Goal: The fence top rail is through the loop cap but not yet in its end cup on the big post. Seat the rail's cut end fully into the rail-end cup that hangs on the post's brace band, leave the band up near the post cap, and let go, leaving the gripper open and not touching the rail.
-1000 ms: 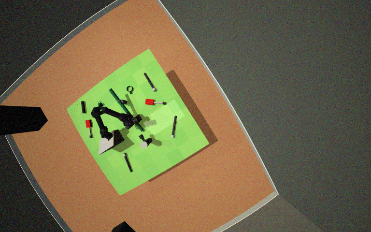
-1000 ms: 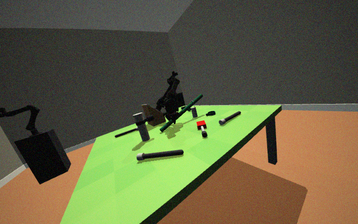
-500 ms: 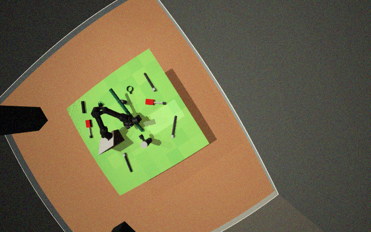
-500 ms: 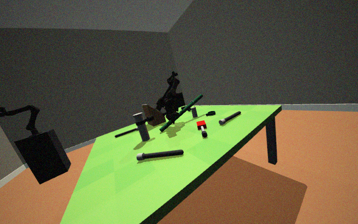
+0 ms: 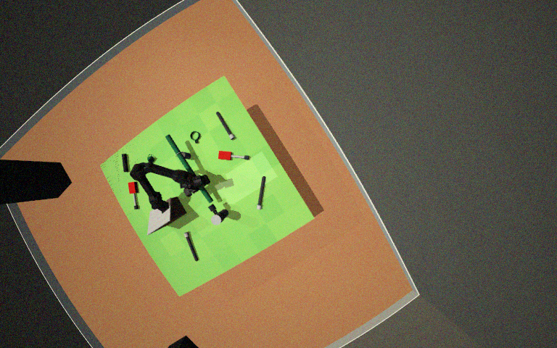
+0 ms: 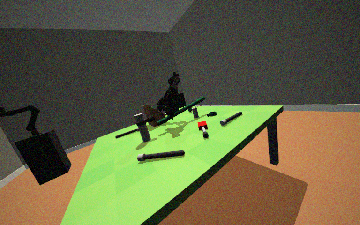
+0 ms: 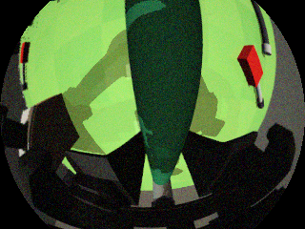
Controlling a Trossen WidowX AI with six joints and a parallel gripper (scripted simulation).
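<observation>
The dark green rail point(image 5: 174, 144) point(image 6: 196, 101) point(image 7: 164, 72) slopes down toward the big post point(image 5: 216, 219) point(image 6: 144, 132). It passes through the loop cap on the short post point(image 5: 186, 156) point(image 6: 195, 112). The gripper point(image 5: 199, 183) point(image 6: 172, 114) point(image 7: 164, 138) is shut on the rail near its lower end, with one finger on each side in the wrist view. The black rail-end cup point(image 5: 212, 207) point(image 6: 150, 119) hangs on the brace band point(image 6: 140, 123), high on the post below its cap. The rail's lower end is outside the cup, with a small gap. The fingertips are hidden in the top view.
A loose ring point(image 5: 195, 135) point(image 6: 211, 114) lies beyond the short post. Red-headed tools point(image 5: 224, 155) point(image 5: 132, 188) and grey-tipped dark rods point(image 5: 225, 125) point(image 5: 261, 193) point(image 5: 191, 246) lie around the green table top point(image 5: 279, 221) point(image 6: 106, 185). The arm's wedge-shaped base point(image 5: 159, 220) is near the post.
</observation>
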